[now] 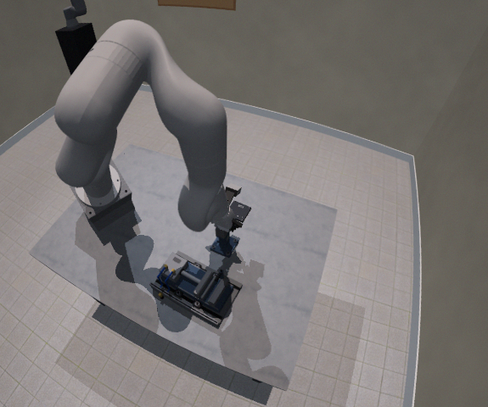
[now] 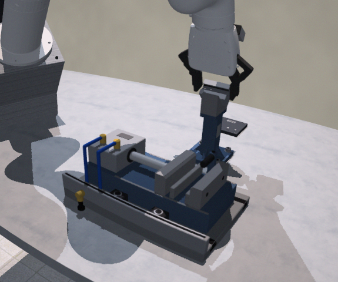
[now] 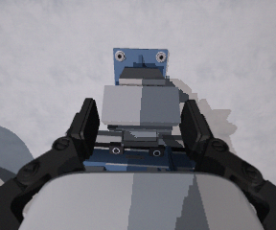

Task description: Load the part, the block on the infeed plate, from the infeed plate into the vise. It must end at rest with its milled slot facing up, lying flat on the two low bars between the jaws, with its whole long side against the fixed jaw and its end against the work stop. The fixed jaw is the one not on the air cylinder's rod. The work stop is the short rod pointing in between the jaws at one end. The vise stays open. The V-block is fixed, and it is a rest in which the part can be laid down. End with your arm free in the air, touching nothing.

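The grey part [image 2: 214, 91] lies on top of the V-block, which sits on a blue post [image 2: 210, 133] behind the vise. My gripper [image 2: 215, 90] is open, one black finger on each side of the part's top, with small gaps. In the wrist view the part [image 3: 140, 105] shows as a light grey block between the fingers of the gripper [image 3: 140, 115]. I cannot tell where its slot faces. The dark infeed plate [image 2: 232, 126] holds nothing. The vise [image 2: 174, 178] is open, with the moving jaw [image 2: 174, 170] on the cylinder rod [image 2: 146, 160], the fixed jaw [image 2: 207, 185], and the black work stop [image 2: 207, 160].
The air cylinder [image 2: 117, 150] with blue hoses stands at the vise's left end. A grey rail [image 2: 138, 212] runs along the vise's front, with a yellow-topped pin [image 2: 80, 198] beside it. The arm's base pedestal [image 2: 20, 76] stands at the far left.
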`<state>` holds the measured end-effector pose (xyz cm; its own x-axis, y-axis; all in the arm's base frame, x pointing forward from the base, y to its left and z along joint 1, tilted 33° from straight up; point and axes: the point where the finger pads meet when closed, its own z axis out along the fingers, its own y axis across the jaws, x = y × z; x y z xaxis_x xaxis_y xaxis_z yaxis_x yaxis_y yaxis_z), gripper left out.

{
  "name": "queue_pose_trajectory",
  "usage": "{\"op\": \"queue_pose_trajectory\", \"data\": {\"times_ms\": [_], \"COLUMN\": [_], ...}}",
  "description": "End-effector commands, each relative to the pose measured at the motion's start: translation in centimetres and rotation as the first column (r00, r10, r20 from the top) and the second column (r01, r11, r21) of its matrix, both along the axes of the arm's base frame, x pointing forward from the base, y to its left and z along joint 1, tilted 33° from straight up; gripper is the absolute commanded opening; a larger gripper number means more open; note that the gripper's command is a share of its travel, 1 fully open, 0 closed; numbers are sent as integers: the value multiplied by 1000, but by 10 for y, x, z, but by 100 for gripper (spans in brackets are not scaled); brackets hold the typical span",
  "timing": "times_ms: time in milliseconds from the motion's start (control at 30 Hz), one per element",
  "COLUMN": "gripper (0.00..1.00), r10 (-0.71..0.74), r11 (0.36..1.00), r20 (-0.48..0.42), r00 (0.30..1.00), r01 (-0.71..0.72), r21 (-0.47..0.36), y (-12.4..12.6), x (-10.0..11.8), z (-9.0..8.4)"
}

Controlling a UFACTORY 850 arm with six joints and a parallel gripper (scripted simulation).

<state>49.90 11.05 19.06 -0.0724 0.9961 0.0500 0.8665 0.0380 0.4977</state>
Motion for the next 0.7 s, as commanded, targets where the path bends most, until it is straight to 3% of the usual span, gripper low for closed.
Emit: {"op": "queue_pose_trajectory", "data": {"times_ms": [0,667], "gripper": [89,89], "r10": [27,64], "r11": [998,991], "r20": [12,12], "r00": [1000,998], "r01": [-27,-65], "r21": [52,117], "y": [0,-1], "x": [1,1], "z": [1,0]}}
